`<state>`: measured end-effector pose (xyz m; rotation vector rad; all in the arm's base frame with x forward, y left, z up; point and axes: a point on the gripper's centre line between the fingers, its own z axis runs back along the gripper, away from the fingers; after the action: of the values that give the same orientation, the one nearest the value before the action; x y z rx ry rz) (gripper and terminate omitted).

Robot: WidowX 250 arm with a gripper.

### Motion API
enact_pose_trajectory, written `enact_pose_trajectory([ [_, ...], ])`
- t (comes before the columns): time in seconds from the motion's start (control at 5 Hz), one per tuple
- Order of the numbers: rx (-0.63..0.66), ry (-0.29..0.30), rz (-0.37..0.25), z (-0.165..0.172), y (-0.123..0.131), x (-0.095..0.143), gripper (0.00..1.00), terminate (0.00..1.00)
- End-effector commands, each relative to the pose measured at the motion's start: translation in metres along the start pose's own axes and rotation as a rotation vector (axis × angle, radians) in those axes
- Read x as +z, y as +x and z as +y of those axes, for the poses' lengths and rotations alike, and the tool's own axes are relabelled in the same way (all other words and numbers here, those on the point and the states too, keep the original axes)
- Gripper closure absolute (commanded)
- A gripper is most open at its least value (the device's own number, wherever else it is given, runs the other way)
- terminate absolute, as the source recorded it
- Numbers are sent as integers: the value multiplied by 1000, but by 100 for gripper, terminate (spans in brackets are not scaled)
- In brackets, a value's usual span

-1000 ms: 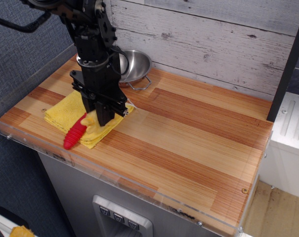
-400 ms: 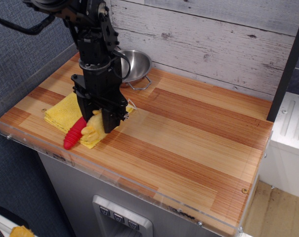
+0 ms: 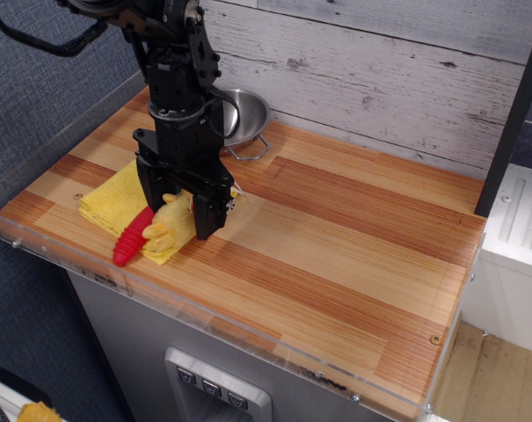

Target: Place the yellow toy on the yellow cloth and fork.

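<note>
The yellow toy [image 3: 170, 225], a fuzzy plush duck, rests on the near right part of the yellow cloth [image 3: 114, 199], against the upper end of the fork's red ribbed handle [image 3: 132, 239]. The fork's tines are hidden under the duck and the gripper. My black gripper [image 3: 178, 211] hangs straight down over the duck. Its jaws are spread wide, one finger [image 3: 148, 192] to the duck's left and the other [image 3: 207, 214] to its right, and neither seems to press on it.
A metal bowl [image 3: 246, 114] with a wire handle stands at the back by the plank wall. The wooden counter [image 3: 336, 255] stretches to the right. A clear plastic rim [image 3: 63, 255] runs along the counter's left and front edges.
The jaws were shut on the duck and have spread apart. The duck has settled lower onto the cloth and fork handle. The gripper has shifted slightly toward the right.
</note>
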<state>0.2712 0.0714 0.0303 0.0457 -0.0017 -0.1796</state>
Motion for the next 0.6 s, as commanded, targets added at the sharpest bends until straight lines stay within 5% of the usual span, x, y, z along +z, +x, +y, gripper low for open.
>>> enact_pose_trajectory([
  [0.0,-89,79,-135,7,17,54,0,0],
  [0.4,-219,183,-248,0,32,117,0,0],
])
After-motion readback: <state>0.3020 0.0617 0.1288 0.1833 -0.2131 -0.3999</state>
